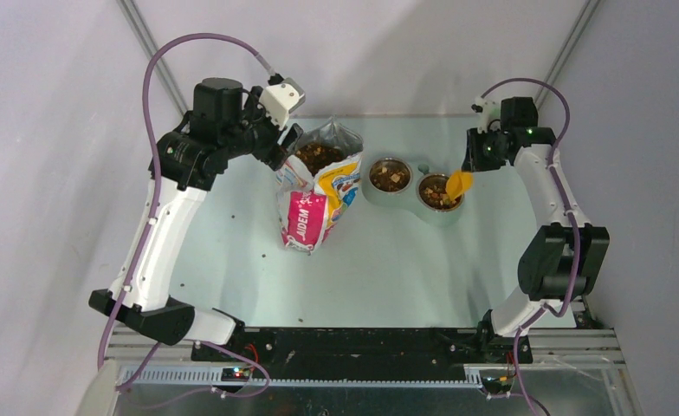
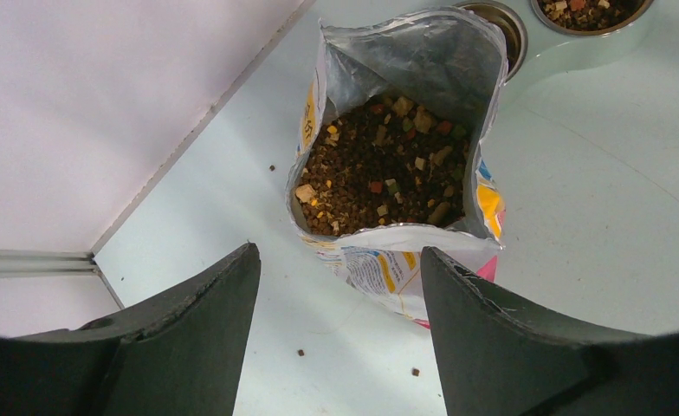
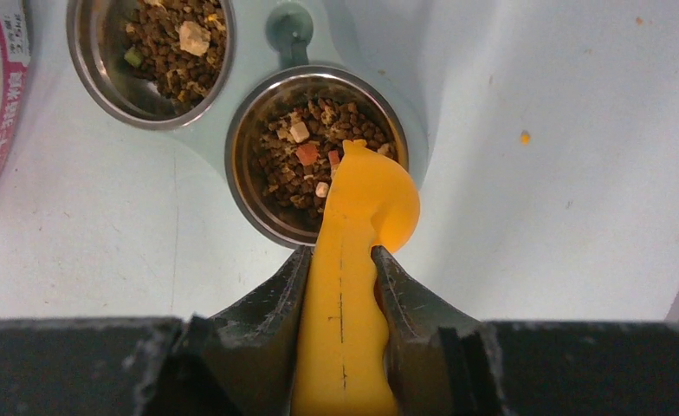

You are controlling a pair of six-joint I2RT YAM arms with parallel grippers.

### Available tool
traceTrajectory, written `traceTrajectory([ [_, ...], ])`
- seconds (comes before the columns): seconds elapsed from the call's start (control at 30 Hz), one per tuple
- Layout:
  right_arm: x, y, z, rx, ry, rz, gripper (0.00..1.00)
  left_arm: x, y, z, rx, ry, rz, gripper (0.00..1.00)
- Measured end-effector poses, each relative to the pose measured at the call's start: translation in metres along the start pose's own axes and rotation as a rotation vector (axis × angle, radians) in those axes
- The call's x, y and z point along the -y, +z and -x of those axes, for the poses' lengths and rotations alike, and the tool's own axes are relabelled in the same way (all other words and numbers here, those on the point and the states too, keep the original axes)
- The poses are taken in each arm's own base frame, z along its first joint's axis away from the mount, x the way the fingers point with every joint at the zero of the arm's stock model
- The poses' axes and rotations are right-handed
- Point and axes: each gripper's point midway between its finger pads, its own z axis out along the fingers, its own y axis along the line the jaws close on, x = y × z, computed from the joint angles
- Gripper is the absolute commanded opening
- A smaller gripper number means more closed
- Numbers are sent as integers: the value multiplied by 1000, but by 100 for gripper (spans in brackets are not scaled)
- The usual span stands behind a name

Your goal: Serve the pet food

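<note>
Pet food (image 2: 379,173): dark-brown pellets with tan, orange and green bits. The main mass fills the open bag, and smaller portions lie in both steel bowls.
Bag (image 1: 314,195): glossy, printed yellow, white and pink. It stands upright on the counter with its mouth spread wide, showing the silver lining, just left of the feeder.
Feeder (image 3: 291,35): pale-green double stand holding two round steel bowls side by side.
Left bowl (image 3: 145,121): holds pellets and a few pale cubes, and sits nearest the bag.
Right bowl (image 3: 232,173): holds pellets with orange and white bits.
Scoop (image 3: 366,186): yellow plastic with a long handle. Its head hangs over the near right rim of the right bowl; whether it touches the food cannot be told.
Right gripper (image 3: 343,256): clenched on the scoop handle, one finger on each side.
Left gripper (image 2: 338,260): released, fingers wide apart with nothing between them. It is poised at the far left of the bag's top and looks into the mouth.
Counter (image 1: 388,269): pale green-white.
Stray pellets (image 2: 301,353): a few lie loose on the counter beside the bag.
Orange crumb (image 3: 524,137): lies alone on the counter, right of the feeder.
</note>
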Motion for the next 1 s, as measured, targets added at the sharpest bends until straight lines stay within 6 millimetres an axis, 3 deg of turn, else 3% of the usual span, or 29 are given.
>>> traceTrajectory([
  [0.23, -22, -8, 22, 46, -61, 31, 0, 0, 0, 0, 0, 0, 0, 75],
  [0.4, -44, -9, 25, 56, -112, 72, 0, 0, 0, 0, 0, 0, -1, 75],
  [0.8, -38, -13, 25, 63, -111, 73, 0, 1, 1, -2, -5, -2, -7, 75],
  [1.0, -30, -32, 26, 92, -83, 80, 0, 2, 3, -3, -7, -6, -11, 76],
])
